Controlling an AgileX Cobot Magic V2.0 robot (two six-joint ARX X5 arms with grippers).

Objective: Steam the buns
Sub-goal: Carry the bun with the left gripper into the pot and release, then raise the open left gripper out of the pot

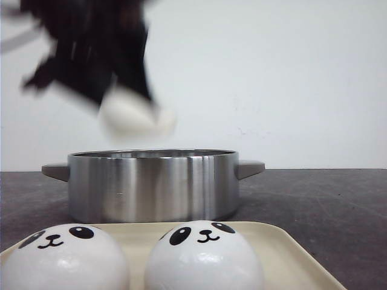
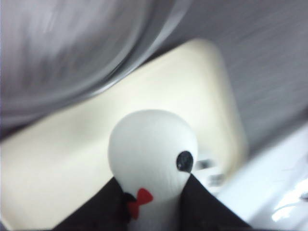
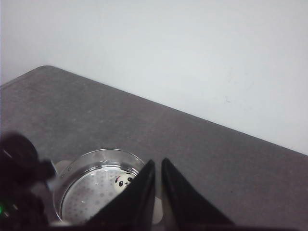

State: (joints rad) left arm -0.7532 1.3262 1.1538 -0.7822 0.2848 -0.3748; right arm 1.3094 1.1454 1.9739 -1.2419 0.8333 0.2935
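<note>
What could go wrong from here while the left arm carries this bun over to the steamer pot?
1. The left gripper pinches the bun only at its lower part, and both views are motion-blurred; a fast swing might shake it loose short of the steamer pot.
2. One bun already lies in the pot; a drop on it could bounce out.
3. The arm moves above the tray; a low return could knock the two buns waiting there.

The left arm [image 1: 91, 48] is black, a blurred bulky shape. Both pincers have plain black wedge-shaped fingers [image 3: 139, 197]. A tiny green light [image 3: 2, 210] glows on it.
</note>
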